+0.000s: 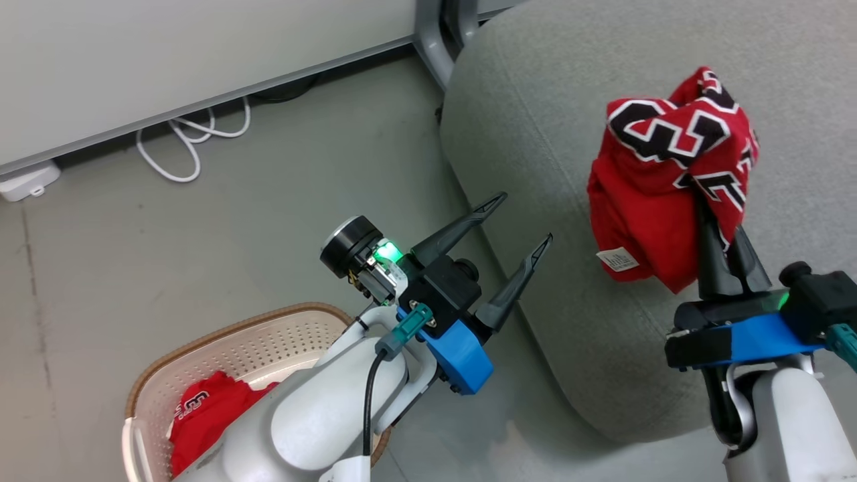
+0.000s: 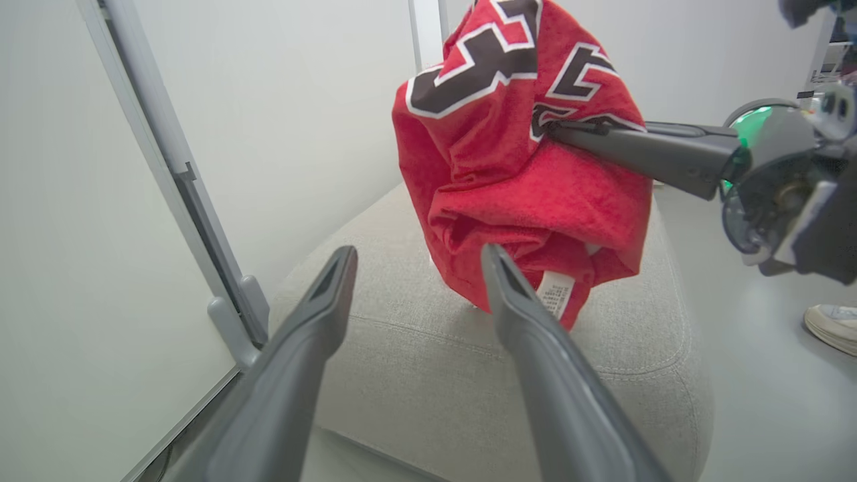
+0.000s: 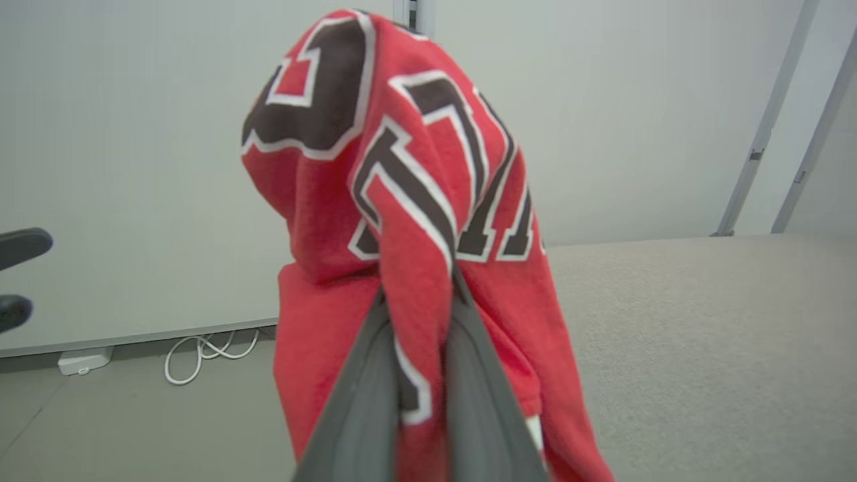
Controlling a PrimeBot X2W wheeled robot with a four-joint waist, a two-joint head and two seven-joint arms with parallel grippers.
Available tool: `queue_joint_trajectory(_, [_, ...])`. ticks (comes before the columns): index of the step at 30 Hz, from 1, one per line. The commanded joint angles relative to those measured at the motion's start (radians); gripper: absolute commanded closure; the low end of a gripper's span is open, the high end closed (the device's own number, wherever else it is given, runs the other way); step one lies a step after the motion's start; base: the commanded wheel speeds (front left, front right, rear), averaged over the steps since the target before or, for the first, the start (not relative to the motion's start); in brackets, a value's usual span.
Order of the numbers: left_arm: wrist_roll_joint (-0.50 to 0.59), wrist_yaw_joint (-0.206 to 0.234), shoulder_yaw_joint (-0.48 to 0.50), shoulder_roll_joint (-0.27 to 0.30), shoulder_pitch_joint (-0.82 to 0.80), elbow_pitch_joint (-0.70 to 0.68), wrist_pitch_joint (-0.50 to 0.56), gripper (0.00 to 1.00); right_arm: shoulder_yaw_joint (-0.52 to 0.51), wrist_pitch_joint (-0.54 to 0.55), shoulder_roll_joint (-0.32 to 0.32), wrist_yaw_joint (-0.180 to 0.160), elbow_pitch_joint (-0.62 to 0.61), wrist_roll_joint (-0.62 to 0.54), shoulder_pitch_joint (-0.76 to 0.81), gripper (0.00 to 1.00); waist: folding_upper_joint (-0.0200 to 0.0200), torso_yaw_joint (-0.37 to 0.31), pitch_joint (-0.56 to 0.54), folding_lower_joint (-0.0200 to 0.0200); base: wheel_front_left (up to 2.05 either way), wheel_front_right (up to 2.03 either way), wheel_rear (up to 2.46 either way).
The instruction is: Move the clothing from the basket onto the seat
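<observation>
Presently, bunched fleecy red jersey (image 1: 659,194) was pinched by right gripper (image 1: 720,244) over woven grey seat (image 1: 535,134); at nine o'clock, left gripper (image 1: 525,215) was held spread wide, empty.

White arms (image 1: 315,415), blue brackets (image 1: 458,355), green lights (image 1: 387,253), dark tapered fingers (image 1: 462,229).

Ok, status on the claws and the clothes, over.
Right claw shut on jersey, held over seat. Left claw open, empty. Other red garment in basket. Nothing in the way.
</observation>
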Motion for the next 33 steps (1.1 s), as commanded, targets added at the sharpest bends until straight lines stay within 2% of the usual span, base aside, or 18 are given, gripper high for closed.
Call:
queue_joint_trajectory(1, [0.006, -0.002, -0.006, 0.0, 0.004, 0.006, -0.001, 0.0, -0.013, -0.001, 0.001, 0.0, -0.016, -0.007, 0.022, 1.0, 0.0, -0.02, 0.007, 0.0, 0.0, 0.0, 0.0])
queue_joint_trajectory(10, [0.007, -0.008, -0.02, -0.003, -0.012, 0.013, -0.007, 0.0, -0.037, -0.001, 0.003, 0.0, -0.034, 0.023, 0.053, 1.0, 0.0, -0.042, 0.028, 0.0, 0.0, 0.0, 0.0])
queue_joint_trajectory(15, [0.01, 0.001, -0.01, 0.008, -0.03, 0.0, -0.011, 0.0, -0.038, -0.001, 0.003, 0.0, -0.049, 0.029, -0.003, 1.0, 0.0, -0.044, 0.049, 0.0, 0.0, 0.0, 0.0])
queue_joint_trajectory(23, [0.04, 0.009, -0.007, 0.044, -0.103, -0.047, 0.014, 0.0, -0.106, -0.001, -0.002, 0.0, -0.096, 0.005, -0.247, 1.0, 0.0, -0.032, 0.18, 0.0, 0.0, 0.0, 0.0])
queue_joint_trajectory(30, [0.074, 0.01, -0.008, 0.062, -0.178, -0.089, 0.044, 0.0, -0.213, -0.001, -0.072, 0.0, -0.106, -0.002, -0.454, 1.0, 0.0, 0.003, 0.321, 0.0, 0.0, 0.0, 0.0])
queue_joint_trajectory(33, [0.089, 0.01, -0.006, 0.071, -0.216, -0.111, 0.057, 0.0, -0.274, -0.001, -0.126, 0.0, -0.093, -0.009, -0.533, 1.0, 0.0, 0.018, 0.386, 0.0, 0.0, 0.0, 0.0])
